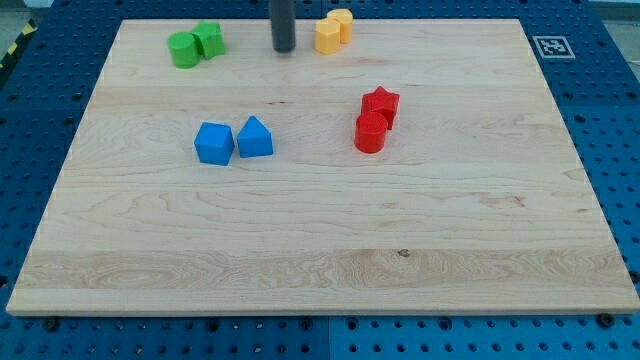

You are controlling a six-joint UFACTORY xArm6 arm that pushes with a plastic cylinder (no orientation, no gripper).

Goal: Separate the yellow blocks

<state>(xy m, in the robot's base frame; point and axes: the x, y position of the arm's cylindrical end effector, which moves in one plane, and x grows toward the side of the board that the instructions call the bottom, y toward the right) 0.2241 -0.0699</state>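
Two yellow blocks touch each other near the view's top edge of the wooden board: a hexagon-like one (327, 36) at the left and another (342, 23) just behind it to the right. My tip (284, 49) stands on the board just left of them, a short gap from the nearer yellow block. The rod rises out of the view's top.
Two green blocks, a round one (184, 50) and a star-like one (209, 39), touch at the top left. A blue block (214, 143) and a blue triangular block (255, 138) sit left of centre. A red star (381, 102) and a red cylinder (370, 132) touch right of centre.
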